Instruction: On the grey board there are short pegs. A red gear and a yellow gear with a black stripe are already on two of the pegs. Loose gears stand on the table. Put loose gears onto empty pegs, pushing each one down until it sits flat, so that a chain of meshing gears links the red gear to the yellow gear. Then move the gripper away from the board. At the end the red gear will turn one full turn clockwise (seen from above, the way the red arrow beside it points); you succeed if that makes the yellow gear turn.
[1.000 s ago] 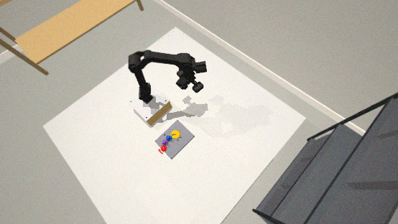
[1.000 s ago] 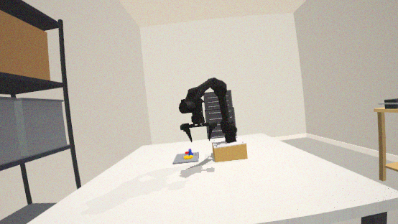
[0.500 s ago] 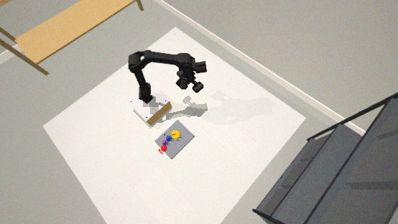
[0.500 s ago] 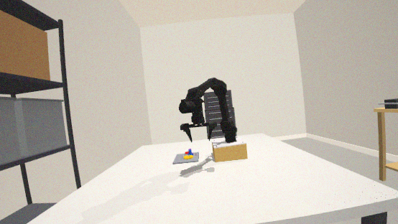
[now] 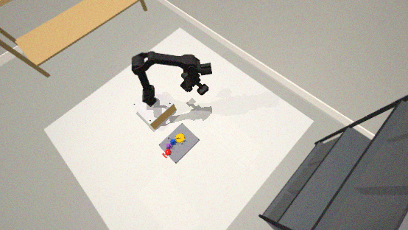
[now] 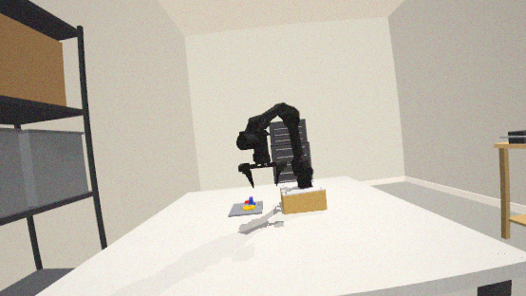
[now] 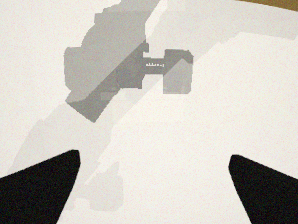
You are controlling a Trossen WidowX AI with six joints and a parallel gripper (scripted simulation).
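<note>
Near: in wrist view, two black fingertips of the gripper (image 5: 194, 88) (image 6: 265, 186) (image 7: 155, 156) poke in from lower left and lower right, spread wide, nothing pinched. White table (image 5: 221, 166) (image 6: 285, 256) (image 7: 200, 130) and arm shadows fill the gap; no gears in this view. A brown edge crosses the upper right corner.

Top view: gripper at upper center, off the board; grey board (image 5: 185, 147) (image 6: 234, 212) sits below it, around lower center, well apart. Gears form a diagonal row: yellow gear (image 5: 181, 138) (image 6: 248, 208) at upper right end, then blue gear (image 5: 172, 141) (image 6: 251, 201), purple gear (image 5: 169, 146), red gear (image 5: 168, 152) (image 6: 247, 202) at lower left, red arrow (image 5: 164, 155) beside it. Too small to tell meshing or flat seating.

Exterior view: fingers hang over the table, above and right of the board. Brown-sided block (image 5: 163, 116) (image 6: 304, 201) under the arm's foot, right of board.

Room: dark cabinet (image 6: 290, 133) behind arm, mid frame; dark rack (image 5: 350, 127) (image 6: 84, 71) at right in top view, left in exterior; wooden table (image 5: 81, 29) (image 6: 505, 190) upper left in top, right edge in exterior. Pale walls, grey floor.
</note>
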